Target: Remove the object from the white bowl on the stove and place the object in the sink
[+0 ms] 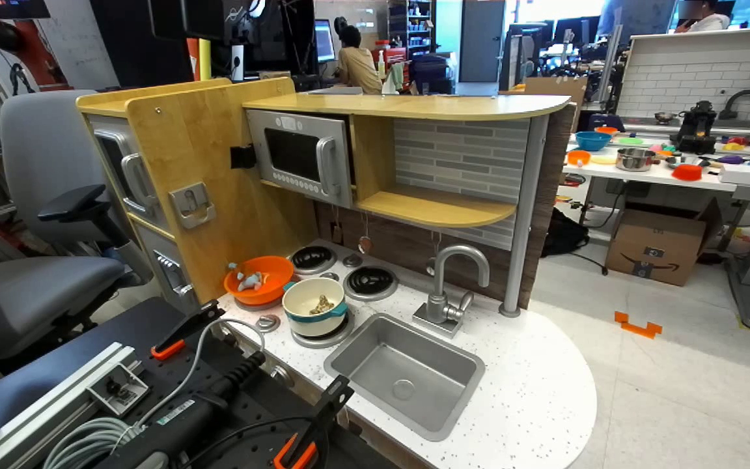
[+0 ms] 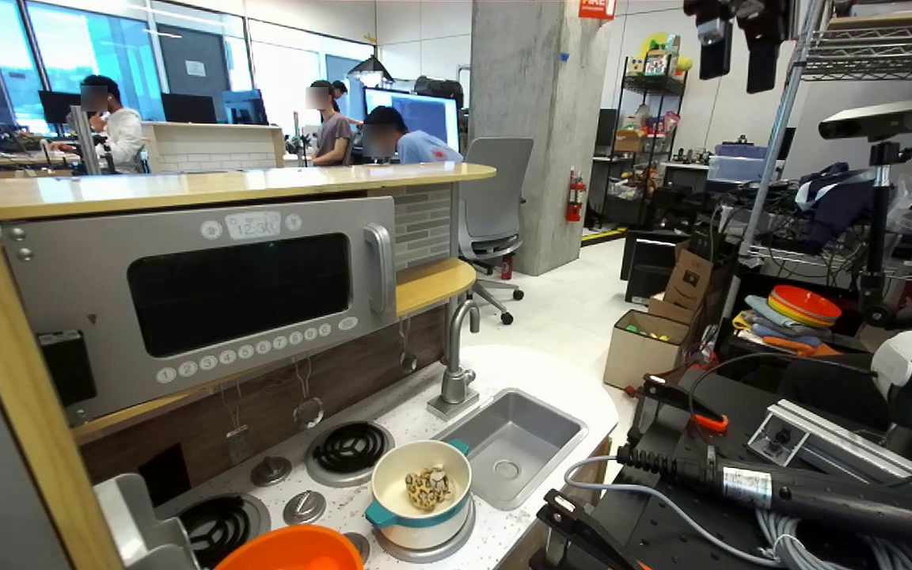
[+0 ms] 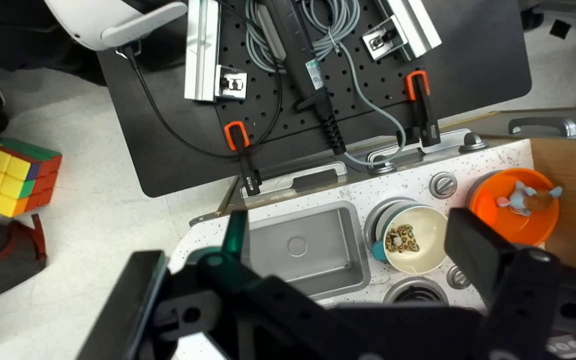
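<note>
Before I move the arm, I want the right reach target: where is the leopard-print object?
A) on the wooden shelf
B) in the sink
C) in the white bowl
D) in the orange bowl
C, since the wrist view shows the leopard-print object lying inside the white bowl, its pale inner surface showing beside it.

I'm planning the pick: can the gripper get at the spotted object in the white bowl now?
Probably yes: the gripper is open and the white bowl uncovered, leaving the spotted object exposed from above.
</note>
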Robot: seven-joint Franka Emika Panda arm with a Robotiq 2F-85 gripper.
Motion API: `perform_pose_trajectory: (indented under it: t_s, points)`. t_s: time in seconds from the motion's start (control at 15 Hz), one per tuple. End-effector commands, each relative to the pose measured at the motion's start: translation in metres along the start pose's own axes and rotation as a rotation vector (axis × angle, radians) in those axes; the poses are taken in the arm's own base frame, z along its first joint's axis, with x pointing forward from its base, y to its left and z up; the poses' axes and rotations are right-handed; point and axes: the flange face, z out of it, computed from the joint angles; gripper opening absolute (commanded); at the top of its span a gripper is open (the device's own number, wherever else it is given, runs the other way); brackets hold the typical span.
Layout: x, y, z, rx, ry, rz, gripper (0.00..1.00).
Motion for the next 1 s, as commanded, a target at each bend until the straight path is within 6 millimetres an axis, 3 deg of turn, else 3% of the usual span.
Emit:
perform_pose_trajectory:
  t_s: [0.0,0.6,0.93]
  points:
    - [0.007,-0.017,0.039,0.014,0.036,-0.024,1.0]
    - [0.031,-0.065,0.141,-0.032,0.091,-0.129,1.0]
    - [0.058,-0.093,0.178,-0.049,0.131,-0.212,1.0]
